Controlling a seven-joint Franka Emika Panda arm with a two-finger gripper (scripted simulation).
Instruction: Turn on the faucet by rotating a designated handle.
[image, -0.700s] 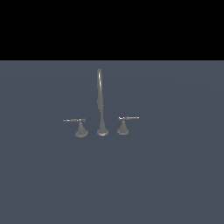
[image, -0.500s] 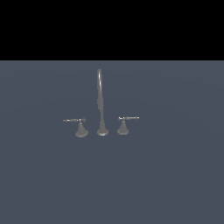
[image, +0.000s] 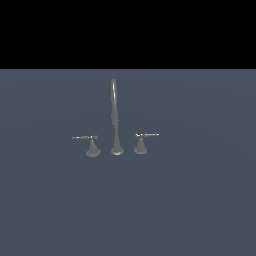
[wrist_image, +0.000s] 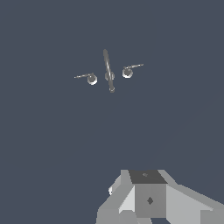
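The faucet (image: 115, 117) is a dull-grey set standing on a dark blue-grey floor, with a tall thin gooseneck spout on a round foot. The handle (image: 92, 146) is the cone base on the exterior view's left, its thin lever rod sticking out leftward. The twin handle (image: 141, 144) has its lever pointing right. In the wrist view the faucet (wrist_image: 108, 70), the handle (wrist_image: 91, 78) and the twin (wrist_image: 127, 72) lie far off, seen from above. Only part of my gripper (wrist_image: 146, 197) shows there, well apart from the faucet. Its fingertips are not distinguishable. The exterior view shows no gripper.
The dark blue-grey floor (image: 200, 200) spreads flat around the faucet in both views. A black band fills the upper part of the exterior view.
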